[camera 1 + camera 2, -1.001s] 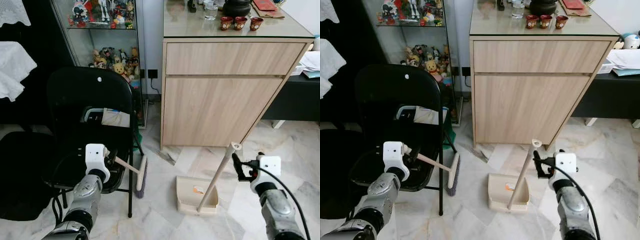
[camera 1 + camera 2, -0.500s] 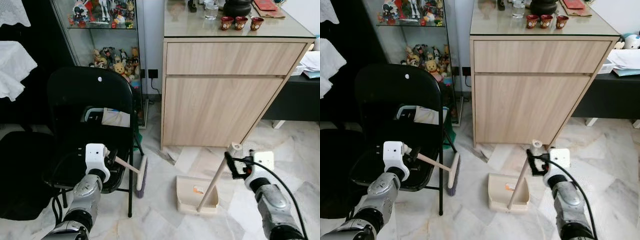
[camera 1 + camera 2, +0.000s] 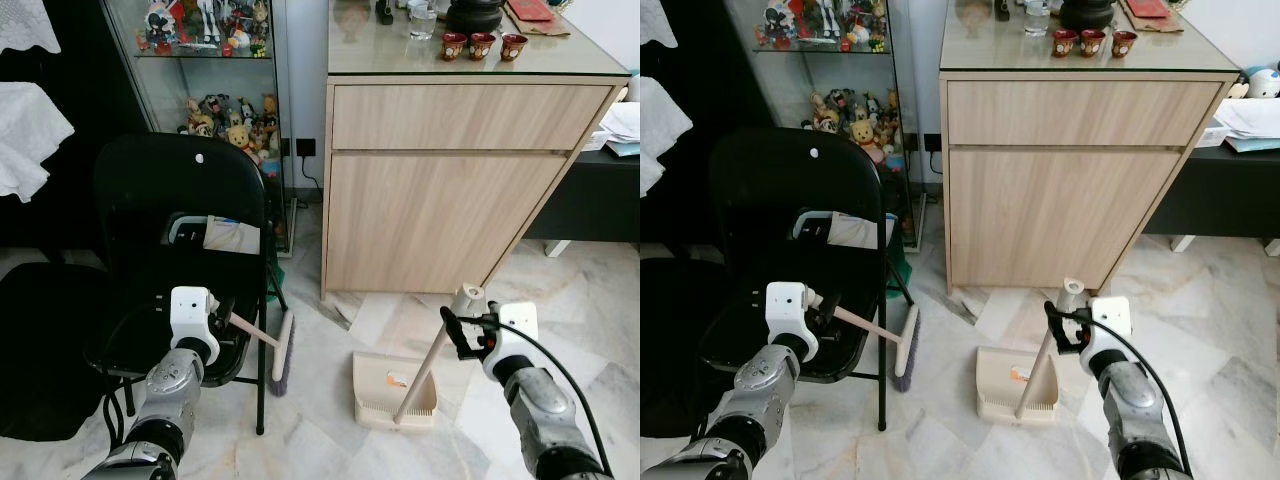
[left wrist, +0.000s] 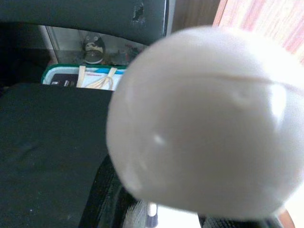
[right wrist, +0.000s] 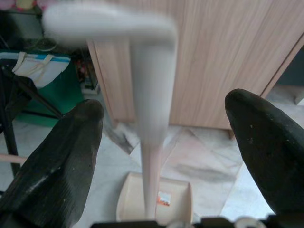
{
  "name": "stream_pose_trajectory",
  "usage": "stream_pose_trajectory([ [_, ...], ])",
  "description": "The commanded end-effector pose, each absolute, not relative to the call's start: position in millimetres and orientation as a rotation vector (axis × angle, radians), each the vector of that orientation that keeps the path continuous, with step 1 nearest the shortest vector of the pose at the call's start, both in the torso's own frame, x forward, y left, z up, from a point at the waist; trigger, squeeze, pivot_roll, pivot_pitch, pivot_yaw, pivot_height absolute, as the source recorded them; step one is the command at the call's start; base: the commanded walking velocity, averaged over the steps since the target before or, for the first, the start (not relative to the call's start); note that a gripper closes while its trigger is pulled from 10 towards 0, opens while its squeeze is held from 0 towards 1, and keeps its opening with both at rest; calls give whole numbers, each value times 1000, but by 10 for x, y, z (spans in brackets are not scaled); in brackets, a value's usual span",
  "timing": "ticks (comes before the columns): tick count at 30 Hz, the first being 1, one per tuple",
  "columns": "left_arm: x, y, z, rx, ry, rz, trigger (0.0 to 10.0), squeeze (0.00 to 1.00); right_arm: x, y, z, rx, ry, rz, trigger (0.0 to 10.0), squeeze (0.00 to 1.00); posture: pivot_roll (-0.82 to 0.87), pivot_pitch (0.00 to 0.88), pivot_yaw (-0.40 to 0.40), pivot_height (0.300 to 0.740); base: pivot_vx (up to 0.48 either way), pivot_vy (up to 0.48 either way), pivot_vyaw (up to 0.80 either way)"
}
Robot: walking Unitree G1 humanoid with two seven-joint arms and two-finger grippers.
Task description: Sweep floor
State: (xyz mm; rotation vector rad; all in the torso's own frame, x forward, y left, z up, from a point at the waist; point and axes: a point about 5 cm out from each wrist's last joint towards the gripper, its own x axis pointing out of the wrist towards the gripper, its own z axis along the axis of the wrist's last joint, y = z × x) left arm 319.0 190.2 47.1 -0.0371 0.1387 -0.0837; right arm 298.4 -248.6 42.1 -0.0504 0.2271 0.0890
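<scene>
Standing on the marble floor [image 3: 590, 290] in front of the wooden cabinet [image 3: 440, 180], the cream dustpan [image 3: 385, 390] rested with its long handle [image 3: 435, 355] leaning up and toward the robot's right. The right gripper [image 3: 452, 335] sat at the top of that handle; in the right wrist view its two black fingers [image 5: 57, 156] were spread wide with the pale shaft running between them, not touching either pad. The broom [image 3: 282, 350] hung beside the black folding chair [image 3: 180, 230], its head low and near the floor, its stick slanting back to the left gripper [image 3: 222, 318]. That gripper appeared to hold the stick's end, whose rounded white cap [image 4: 204, 123] loomed close in the left wrist view, though whether its fingers were pressed together could not be told. A small orange-marked scrap [image 3: 397, 378] lay in the pan. Behind the chair stood a glass case of figurines [image 3: 225, 110], and cups [image 3: 483, 45] sat on the cabinet top.

The step in hand seemed to be taking hold of the dustpan so both tools could work together. Next, the right fingers would need to close squarely on the handle without knocking it over, as it stood unsupported and would likely topple at a sideways nudge.
</scene>
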Motion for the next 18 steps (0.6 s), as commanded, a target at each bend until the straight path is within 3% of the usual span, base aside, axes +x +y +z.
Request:
stream_pose_trajectory([
  [1,3185,1934,454,-27,161,-82,10000,0,2986,-2502,410,-45,247,90,10000,0,30,93,8,740,0,0,0],
  [12,3183,1962,457,-17,163,-74,10000,0,3052,-2368,417,-32,263,183,10000,0,38,95,9,740,0,0,0],
  [18,3181,1963,457,-17,162,-76,10000,0,3107,-2467,510,-62,244,145,10000,0,37,97,11,740,0,0,0],
])
